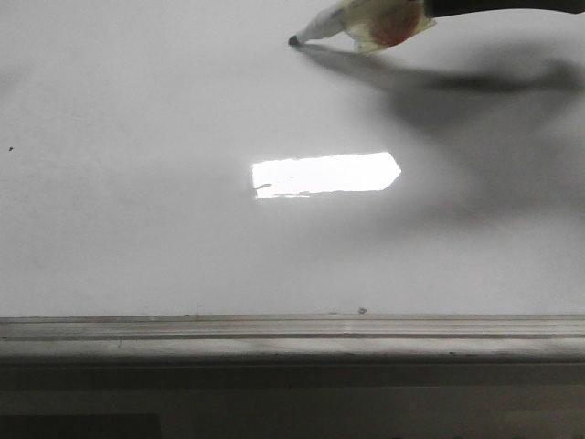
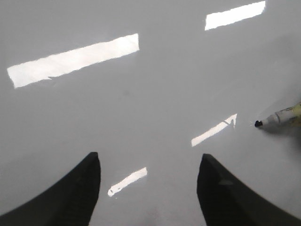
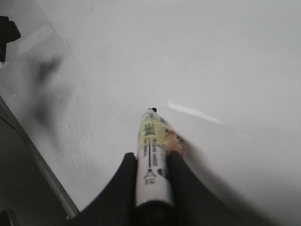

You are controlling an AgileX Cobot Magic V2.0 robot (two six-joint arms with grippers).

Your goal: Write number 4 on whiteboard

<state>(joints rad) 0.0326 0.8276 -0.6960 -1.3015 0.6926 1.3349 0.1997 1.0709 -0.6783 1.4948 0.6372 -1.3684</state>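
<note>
2 jaws of my right gripper [image 3: 151, 160] clamped the marker [image 3: 151, 155], shown only in its wrist view; the front view showed its tip at 12 o'clock on the whiteboard [image 1: 137, 238]. My left gripper [image 2: 148, 188] stood apart, well clear of the grey strip [image 1: 292, 334] at 6 o'clock.

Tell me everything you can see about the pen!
The pen is a white marker with black print, a small black tip and yellowish tape around its barrel. The right claw is shut on it, one dark finger on each side. It slants down over the whiteboard, tip at or just above the surface. No ink shows yet.
</note>
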